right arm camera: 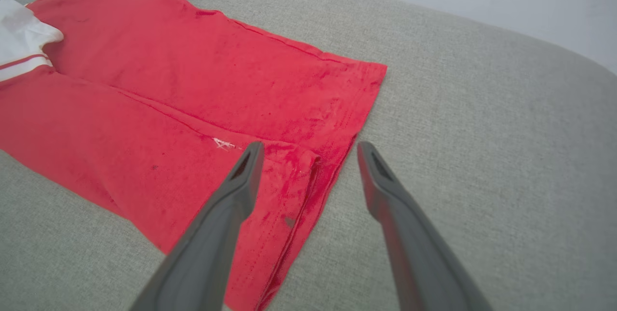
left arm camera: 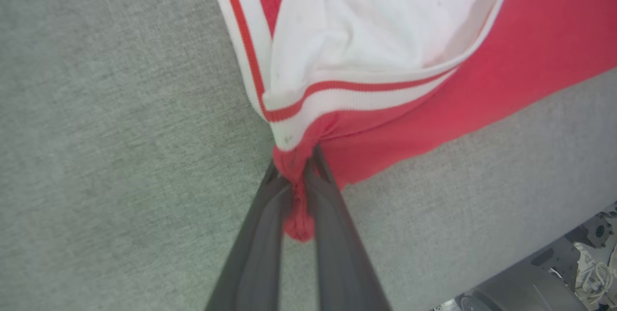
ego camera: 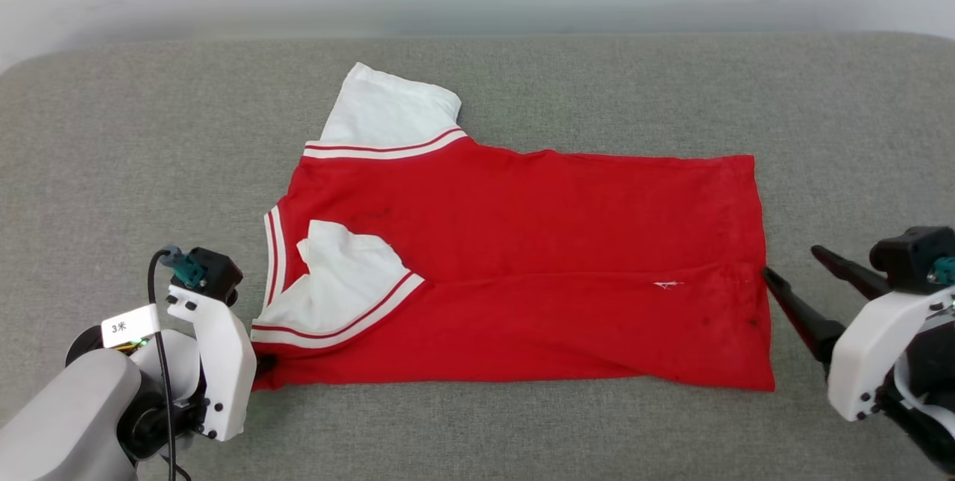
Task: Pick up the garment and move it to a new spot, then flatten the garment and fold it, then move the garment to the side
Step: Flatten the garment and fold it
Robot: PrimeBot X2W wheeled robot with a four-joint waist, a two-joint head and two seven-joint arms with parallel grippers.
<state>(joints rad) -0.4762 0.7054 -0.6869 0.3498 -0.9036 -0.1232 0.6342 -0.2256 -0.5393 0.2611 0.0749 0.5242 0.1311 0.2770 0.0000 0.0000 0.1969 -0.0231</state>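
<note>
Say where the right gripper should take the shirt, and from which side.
Likely the shirt's near hem corner, from the right: that edge lies flat, facing the open right gripper, and matches the left gripper's pinch on the near shoulder corner.

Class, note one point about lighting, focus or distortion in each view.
Head view: soft even light, the garment sharp, few shadows. Left wrist view: the left gripper is blurred near the lens, the striped trim crisper. Right wrist view: the wide lens bows the far edge of the grey cushion; the right gripper looks soft.

Left fingers (left arm camera: 260, 234) tight together — right fingers (right arm camera: 231, 195) wide apart, angled inward and down.
</note>
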